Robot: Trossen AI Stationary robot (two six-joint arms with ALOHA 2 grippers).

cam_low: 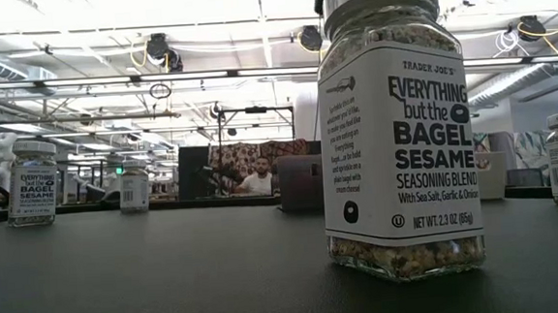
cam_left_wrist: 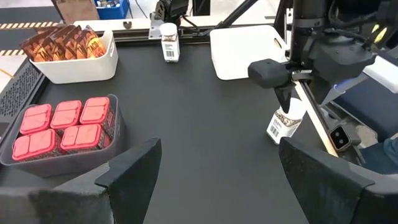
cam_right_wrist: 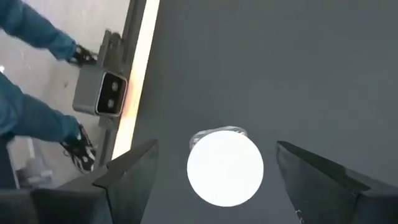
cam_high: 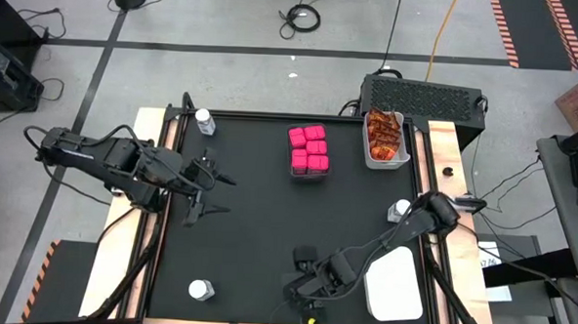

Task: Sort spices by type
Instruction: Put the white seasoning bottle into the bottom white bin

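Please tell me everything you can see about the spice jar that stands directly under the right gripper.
The spice jar is small, of clear material, with a round white lid; the low view shows a white label and speckled seasoning inside. It stands upright on the black table near its front edge, alone. The right gripper hangs above it with its fingers open on either side of the lid, touching nothing, so the jar is not gripped.
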